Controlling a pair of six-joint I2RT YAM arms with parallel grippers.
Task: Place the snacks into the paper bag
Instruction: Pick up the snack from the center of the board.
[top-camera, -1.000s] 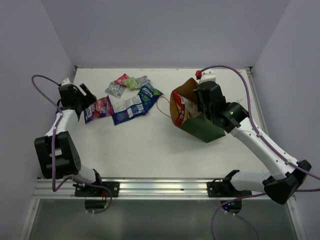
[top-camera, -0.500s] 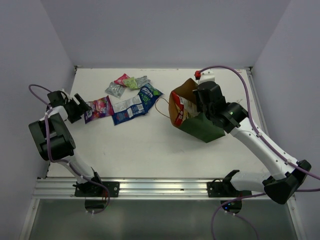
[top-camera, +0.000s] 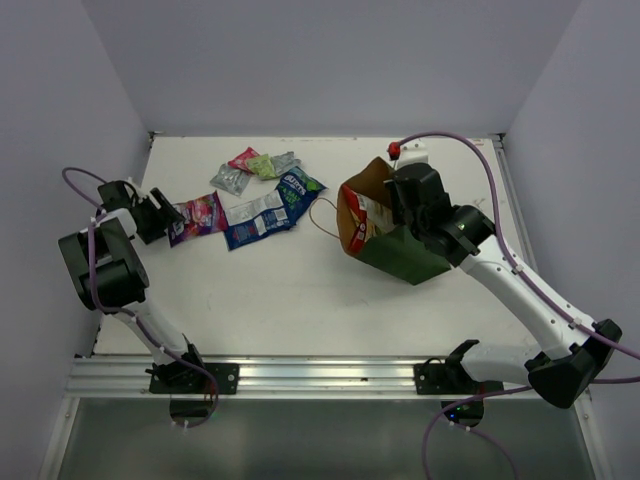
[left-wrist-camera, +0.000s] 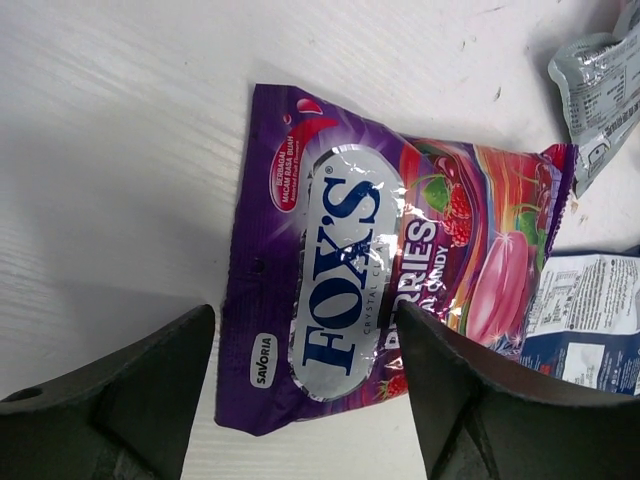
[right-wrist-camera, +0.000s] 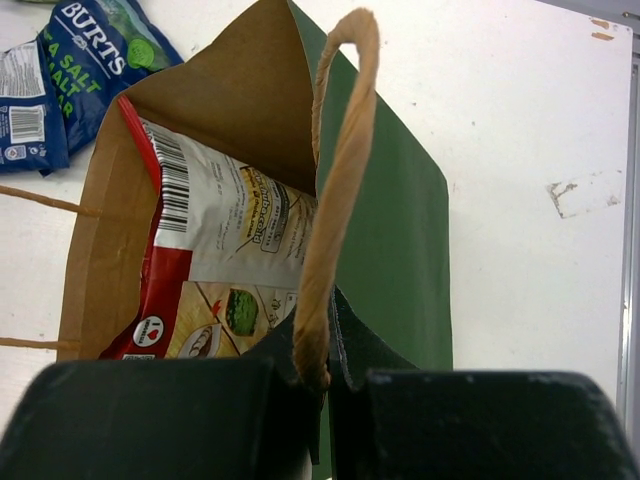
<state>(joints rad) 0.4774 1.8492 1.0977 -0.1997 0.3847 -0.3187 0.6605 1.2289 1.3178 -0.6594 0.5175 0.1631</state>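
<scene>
The purple snack packet lies flat on the table at the left. My left gripper is open and low over the packet's near end, one finger on each side, also seen from above. The blue-white packet, silver-grey packet, pink packet and green packet lie beyond it. The dark green paper bag lies tilted with its mouth facing left, and the large chip bag is inside it. My right gripper is shut on the paper bag's rim and tan handle.
The bag's other handle loops out on the table toward the blue-white packet. Grey walls close in the table on the left, back and right. The silver-grey packet lies just past the purple one.
My left arm has folded back and the gripper has shifted slightly left and down at the purple packet's left end. The right arm and the bag have not moved.
</scene>
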